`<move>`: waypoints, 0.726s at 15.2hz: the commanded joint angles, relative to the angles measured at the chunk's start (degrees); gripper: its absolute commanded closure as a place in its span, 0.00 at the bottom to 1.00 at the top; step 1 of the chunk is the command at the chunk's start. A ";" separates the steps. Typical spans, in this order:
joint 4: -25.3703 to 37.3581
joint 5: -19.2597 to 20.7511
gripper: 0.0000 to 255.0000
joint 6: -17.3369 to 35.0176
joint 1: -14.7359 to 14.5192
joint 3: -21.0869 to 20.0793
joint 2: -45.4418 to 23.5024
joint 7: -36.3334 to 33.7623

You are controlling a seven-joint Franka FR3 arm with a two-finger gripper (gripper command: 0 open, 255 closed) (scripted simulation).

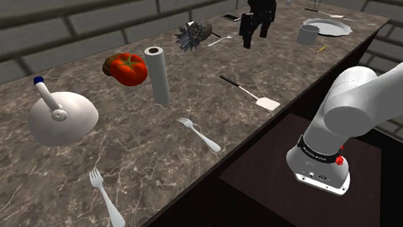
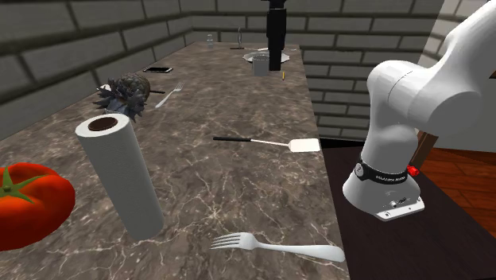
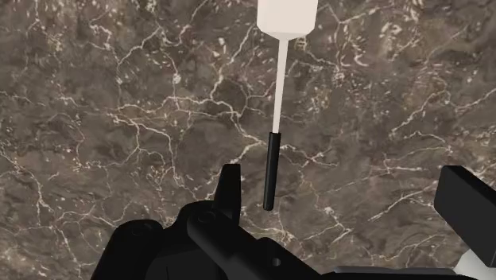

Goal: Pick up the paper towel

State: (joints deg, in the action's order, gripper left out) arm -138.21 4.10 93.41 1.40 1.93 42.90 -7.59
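1 upright paper towel (image 1: 157,75) is standing at perhaps 8 o'clock from the gripper (image 1: 255,37), shoulder view; jaws are hanging released.

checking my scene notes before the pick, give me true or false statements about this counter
The white paper towel roll stands upright on the dark marble counter. True.
The black two-finger hand is shut on the roll. False: it is open, away from the roll, holding nothing.
A red tomato lies beside the roll. True.
The white spatula with a black handle leans on the roll. False: it lies flat on the counter, apart from it.
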 commanded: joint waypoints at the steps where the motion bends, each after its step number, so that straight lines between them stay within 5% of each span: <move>1: 0.00 0.00 0.00 0.00 0.00 0.00 0.00 0.00; 11: 13.34 -4.11 0.00 6.03 -2.41 -7.15 -18.43 -10.35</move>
State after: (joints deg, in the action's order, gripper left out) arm -126.17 0.29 98.98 -0.77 -4.46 26.07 -16.74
